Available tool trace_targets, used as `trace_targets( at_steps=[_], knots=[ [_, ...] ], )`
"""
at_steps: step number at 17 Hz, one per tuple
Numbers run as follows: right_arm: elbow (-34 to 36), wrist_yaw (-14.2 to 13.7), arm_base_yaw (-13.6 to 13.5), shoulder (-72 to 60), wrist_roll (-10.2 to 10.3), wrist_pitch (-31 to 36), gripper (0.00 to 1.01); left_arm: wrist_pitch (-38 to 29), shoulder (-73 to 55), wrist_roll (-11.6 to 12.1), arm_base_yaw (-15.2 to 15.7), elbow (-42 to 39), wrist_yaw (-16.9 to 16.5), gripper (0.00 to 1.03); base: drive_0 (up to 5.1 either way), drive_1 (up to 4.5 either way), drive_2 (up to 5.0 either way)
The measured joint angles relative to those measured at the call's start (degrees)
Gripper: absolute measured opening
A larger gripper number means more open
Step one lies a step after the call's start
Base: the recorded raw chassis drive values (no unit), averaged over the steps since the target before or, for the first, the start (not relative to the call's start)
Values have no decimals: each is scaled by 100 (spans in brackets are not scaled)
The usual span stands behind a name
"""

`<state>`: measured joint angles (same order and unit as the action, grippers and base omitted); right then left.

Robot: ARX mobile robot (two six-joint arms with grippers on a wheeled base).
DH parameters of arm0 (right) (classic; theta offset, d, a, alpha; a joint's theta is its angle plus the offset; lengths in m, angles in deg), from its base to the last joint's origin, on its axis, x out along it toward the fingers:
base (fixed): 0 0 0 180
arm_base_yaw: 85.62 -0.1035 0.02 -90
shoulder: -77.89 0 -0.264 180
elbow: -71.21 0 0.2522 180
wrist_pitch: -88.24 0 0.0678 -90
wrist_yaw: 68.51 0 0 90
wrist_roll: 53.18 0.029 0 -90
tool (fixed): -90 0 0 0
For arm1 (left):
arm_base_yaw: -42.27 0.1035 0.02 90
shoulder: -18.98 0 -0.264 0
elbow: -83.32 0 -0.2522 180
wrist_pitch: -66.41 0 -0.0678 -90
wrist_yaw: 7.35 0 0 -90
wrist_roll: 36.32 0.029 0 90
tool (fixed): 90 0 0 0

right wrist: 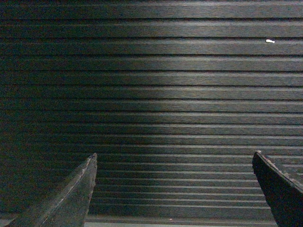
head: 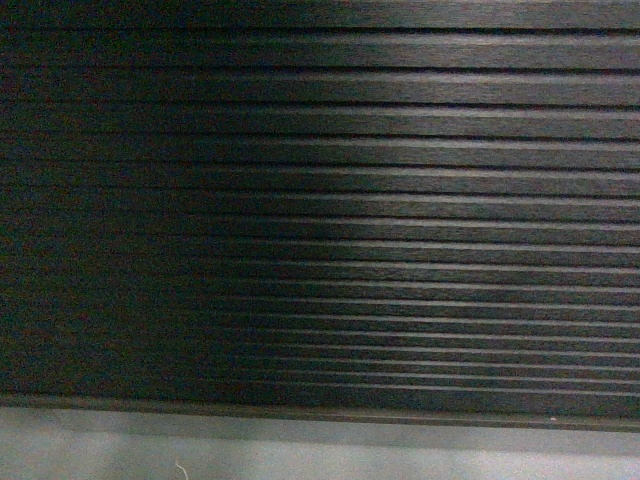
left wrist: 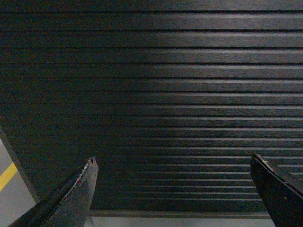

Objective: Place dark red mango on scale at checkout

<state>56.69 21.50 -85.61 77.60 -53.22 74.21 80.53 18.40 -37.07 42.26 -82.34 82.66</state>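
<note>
Nothing of the mango or scale is showing in any view, so I cannot tell where either is. The head camera is facing a dark ribbed panel [head: 320, 200], matte with faintly brushed horizontal slats, above a strip of grey floor [head: 300, 450]. The left gripper [left wrist: 173, 184] is holding its tapered black fingers wide apart, gripping nothing. The right gripper [right wrist: 173, 182] is doing likewise. I would judge finding the fruit matters before any reaching.
</note>
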Motion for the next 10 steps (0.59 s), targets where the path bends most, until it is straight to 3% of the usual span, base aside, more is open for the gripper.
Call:
trace_targets(
  at_steps=[10],
  knots=[
    [0,0,0,0,0,0,98,0,0,0,0,0,0,98,0,0,0]
  ],
)
